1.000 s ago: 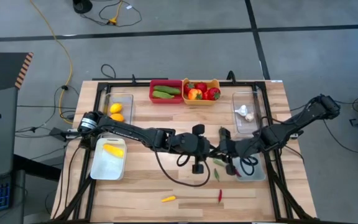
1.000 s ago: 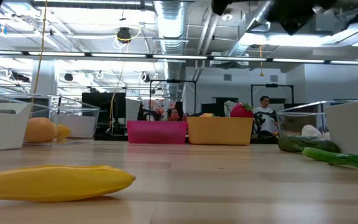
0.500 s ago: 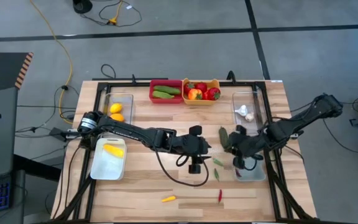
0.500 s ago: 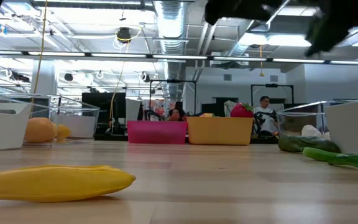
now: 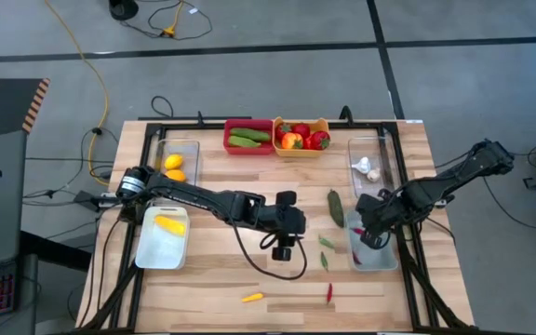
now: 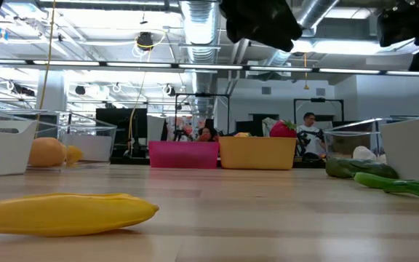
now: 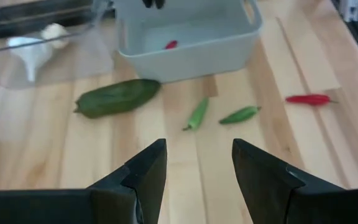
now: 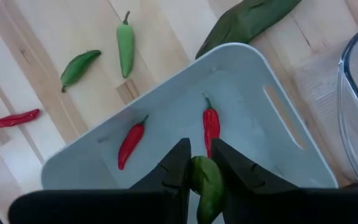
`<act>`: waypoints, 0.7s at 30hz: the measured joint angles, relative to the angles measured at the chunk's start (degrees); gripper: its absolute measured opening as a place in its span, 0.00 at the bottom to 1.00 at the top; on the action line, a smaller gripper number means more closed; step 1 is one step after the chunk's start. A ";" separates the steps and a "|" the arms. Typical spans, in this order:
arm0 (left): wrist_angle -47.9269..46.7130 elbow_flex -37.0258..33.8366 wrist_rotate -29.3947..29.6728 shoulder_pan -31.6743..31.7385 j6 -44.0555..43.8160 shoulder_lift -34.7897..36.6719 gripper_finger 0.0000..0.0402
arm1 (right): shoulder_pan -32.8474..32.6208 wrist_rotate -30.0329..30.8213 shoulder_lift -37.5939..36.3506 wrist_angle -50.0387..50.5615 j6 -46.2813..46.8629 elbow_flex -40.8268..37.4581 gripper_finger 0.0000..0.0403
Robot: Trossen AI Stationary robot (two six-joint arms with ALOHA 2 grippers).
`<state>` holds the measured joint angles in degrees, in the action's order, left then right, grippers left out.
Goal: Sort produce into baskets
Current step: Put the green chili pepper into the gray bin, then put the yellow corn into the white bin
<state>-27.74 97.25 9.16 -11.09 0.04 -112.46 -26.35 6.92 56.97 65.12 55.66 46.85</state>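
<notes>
My right gripper (image 5: 368, 233) hovers over the pale tray (image 5: 384, 263) at the right, shut on a small green chili (image 8: 206, 183). Two red chilies (image 8: 211, 127) lie in that tray (image 8: 241, 51). My left gripper (image 5: 284, 248) is open and empty above the table's middle (image 7: 197, 168). On the wood between the arms lie a green cucumber (image 5: 335, 207), two green chilies (image 5: 325, 244) and a red chili (image 5: 329, 293). An orange-yellow chili (image 5: 252, 298) lies near the front edge. My right gripper pinches the green chili between its two fingers, on the chili's sides (image 8: 197, 169). The fingers come from above, pointing down. The chili is lifted clear, above the tray's floor.
At the back stand a red bin (image 5: 248, 137) with cucumbers and an orange-yellow bin (image 5: 301, 136) with red pieces. A clear tub (image 5: 177, 163) at the left holds yellow and orange fruit. A clear tub (image 5: 368, 167) at the right holds garlic. A pale tray (image 5: 163, 235) holds a yellow piece.
My right gripper has gone toward the table's right edge with the green chili, from above the wood beside the tray to over the tray. My left gripper has drawn back a little toward the table's left edge.
</notes>
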 joint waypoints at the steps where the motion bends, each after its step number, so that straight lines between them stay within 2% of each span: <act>1: -0.39 0.00 -0.93 0.00 0.25 0.00 0.43 | 0.00 -0.02 0.00 0.02 0.00 0.00 0.22; 9: -3.40 0.00 -8.37 0.00 3.17 0.00 0.43 | 0.24 -1.03 0.00 0.02 1.39 0.00 0.25; 15: -7.07 0.02 -18.54 -0.45 5.12 0.00 0.43 | 0.24 -1.03 0.02 0.04 1.79 0.00 0.36; 21: -12.06 0.02 -20.80 -2.41 7.58 0.00 0.43 | 0.24 -1.01 0.02 0.01 1.07 0.00 0.46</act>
<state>-39.80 97.27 -11.65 -13.50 7.62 -112.46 -26.11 5.91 56.99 65.13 56.73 46.85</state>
